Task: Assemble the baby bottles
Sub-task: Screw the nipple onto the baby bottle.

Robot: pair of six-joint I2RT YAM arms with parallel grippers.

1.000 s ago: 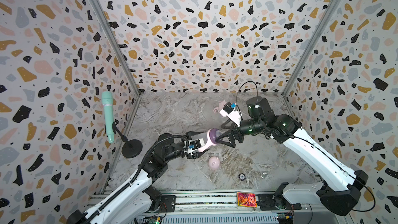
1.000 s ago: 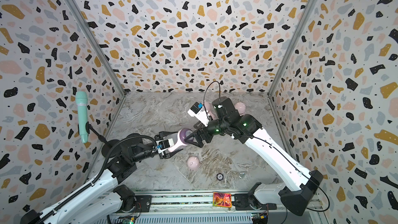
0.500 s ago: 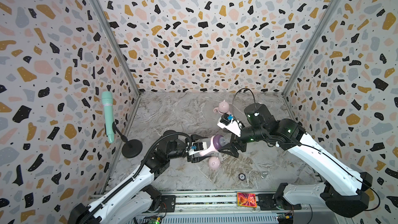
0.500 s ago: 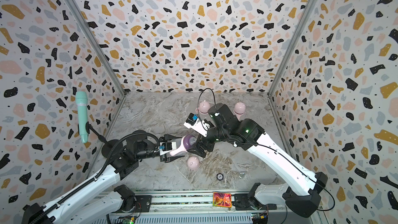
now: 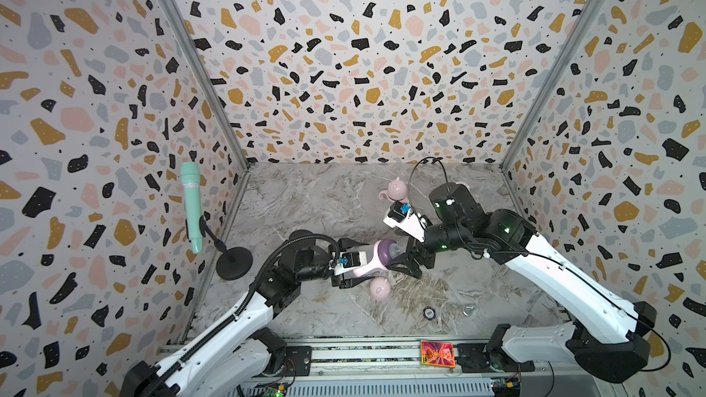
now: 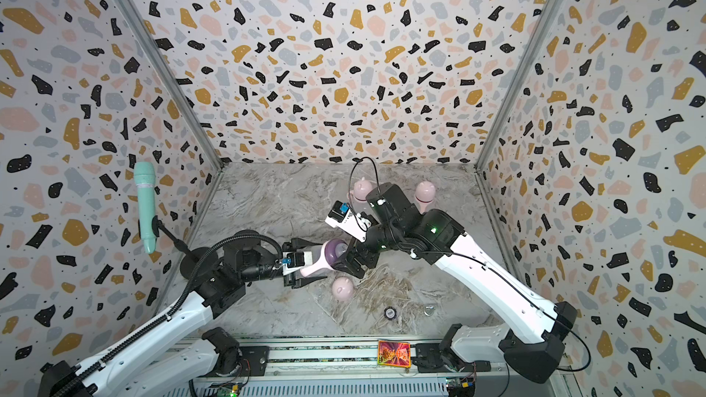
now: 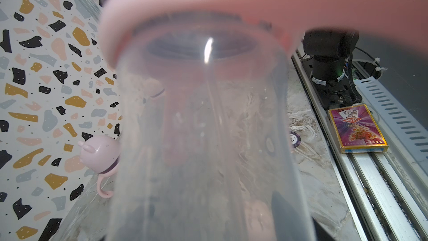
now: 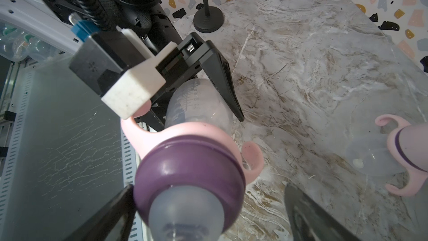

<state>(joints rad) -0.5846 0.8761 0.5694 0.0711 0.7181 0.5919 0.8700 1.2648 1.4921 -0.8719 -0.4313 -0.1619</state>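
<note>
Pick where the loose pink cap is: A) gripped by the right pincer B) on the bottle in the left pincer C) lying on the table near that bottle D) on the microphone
C: the cap lies on the table, and the bottle held in the left pincer shows a bare teat.

A robotics lab test cell, not a lived-in room. Printed terrazzo-pattern panels (image 5: 344,51) close it in at 9, 12 and 3 o'clock, joined by bare aluminium corner posts (image 5: 191,59) around a marble-look tabletop (image 5: 313,200). At 6 o'clock two white-and-black robot arms, the left arm (image 5: 229,322) and the right arm (image 5: 565,280), are bolted to a metal rail (image 5: 363,353) above a slotted cable duct (image 5: 382,389) and exposed wiring. A mint-green microphone (image 5: 191,204) on a black stand (image 5: 233,261) sits at 9 o'clock.
</note>
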